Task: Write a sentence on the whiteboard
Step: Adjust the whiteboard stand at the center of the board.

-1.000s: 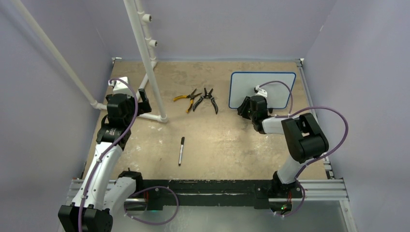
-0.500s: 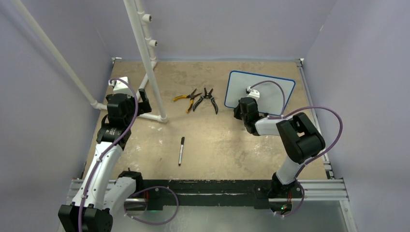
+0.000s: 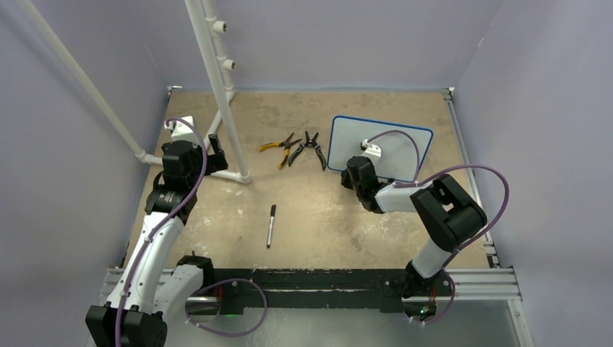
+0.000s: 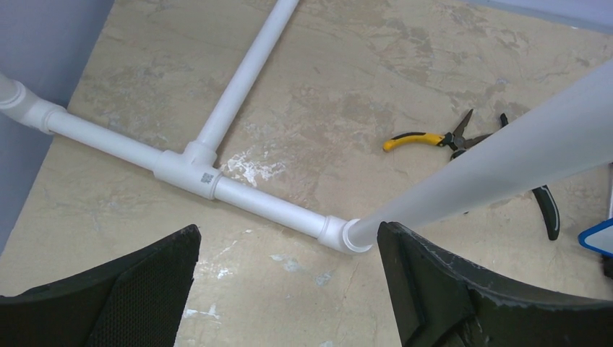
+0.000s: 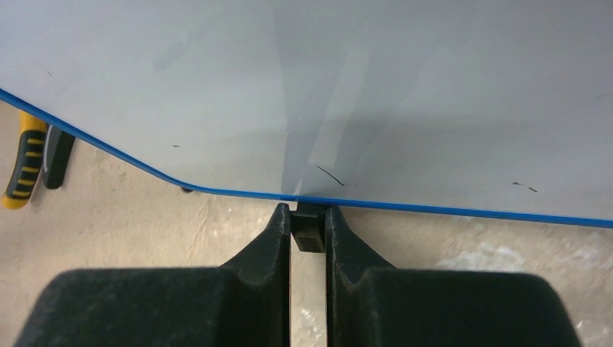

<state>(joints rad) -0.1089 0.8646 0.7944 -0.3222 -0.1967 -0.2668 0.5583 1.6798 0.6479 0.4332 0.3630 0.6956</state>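
Note:
The whiteboard [image 3: 379, 148] is a white board with a thin blue rim, lying at the back right of the table. Its face [image 5: 325, 94] is blank apart from a few tiny black marks; no sentence shows. My right gripper [image 3: 356, 176] is shut on the small black foot [image 5: 309, 230] at the board's near edge, fingertips [image 5: 279, 220] against the blue rim. A black marker [image 3: 271, 225] lies on the table centre, apart from both grippers. My left gripper [image 3: 206, 150] is open and empty above the pipe frame [image 4: 217, 184].
A white PVC pipe frame [image 3: 217, 79] stands at the back left, its base tee [image 4: 189, 168] under my left gripper. Yellow-handled pliers [image 3: 278, 147] and black-handled pliers [image 3: 312, 148] lie left of the board. Purple walls close in on three sides.
My right gripper has dragged the whiteboard leftward and toward me, turning it slightly. The left arm, marker and pliers have not moved.

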